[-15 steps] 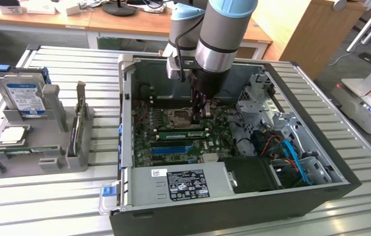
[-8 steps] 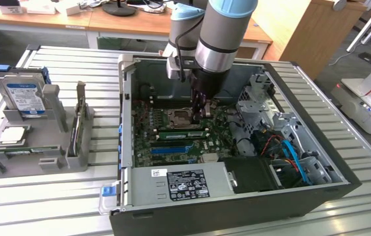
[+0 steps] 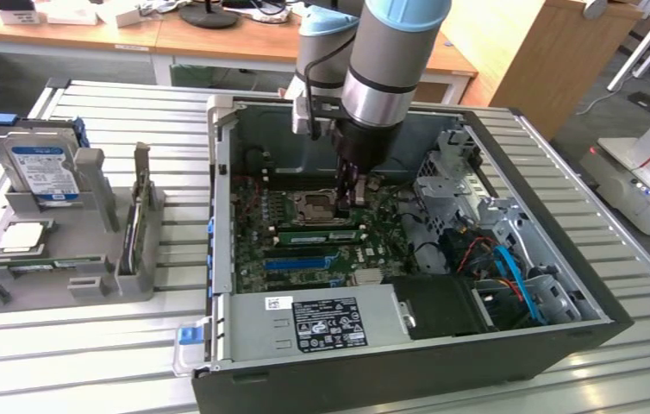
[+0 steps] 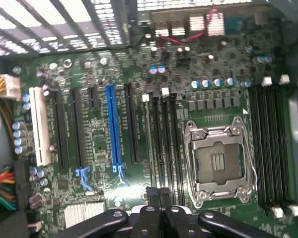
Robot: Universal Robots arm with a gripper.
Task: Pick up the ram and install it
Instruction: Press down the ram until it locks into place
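1. The end effector was seen deep inside the case, with its fingers shut tight. Nothing was seen held between them.
2. A green stick with a pale sticker, taken to be the ram, was seen standing in a slot just beside the socket.
3. The step in hand was judged to be the install: the ram looked placed, but it could not be told if it was fully clicked in.
4. The ram lay just below the end effector, whose tip was near the ram's end on the exterior view's right. Touching could not be told.
5. Any push would have to be made straight down on the ram's top edge, and gently, so the board is not bent.
6. A thin upright piece was seen in the tray on the tabletop, well apart. What it was could not be told.
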